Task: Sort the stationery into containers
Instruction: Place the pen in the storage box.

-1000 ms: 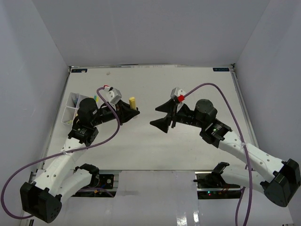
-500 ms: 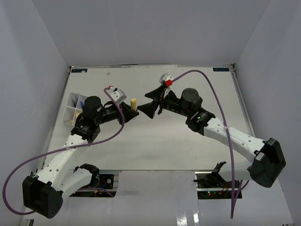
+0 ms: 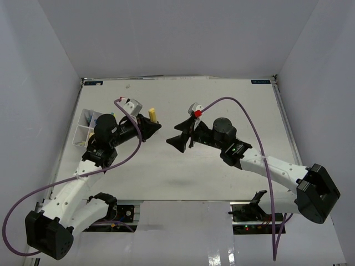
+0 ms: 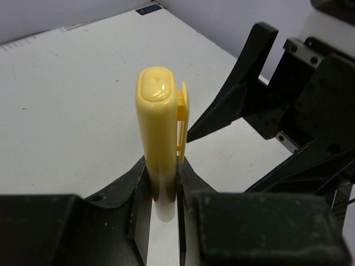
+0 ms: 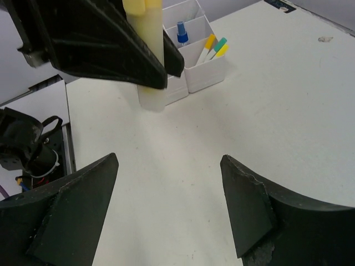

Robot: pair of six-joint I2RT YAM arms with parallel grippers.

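One yellow marker (image 4: 158,133), its clip-capped end pointing up, is pinched between the closed jaws of the left gripper (image 3: 150,126). It is held above the table (image 3: 222,105), at about 10 o'clock from the table's centre. The right gripper (image 3: 178,134) sits near, at the marker's 4 o'clock, jaws spread wide and holding nothing. The white divided tray (image 3: 82,133) lies at the table's 9 o'clock edge, with yellow- and teal-capped pens (image 5: 213,45) in one compartment.

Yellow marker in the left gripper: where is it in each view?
Top external: yellow marker left of centre, sticking out of the left gripper.
Left wrist: yellow marker dead centre, clamped.
Right wrist: yellow marker at top edge, left of centre, behind the left gripper.
Shared landmark: the left gripper holding it.
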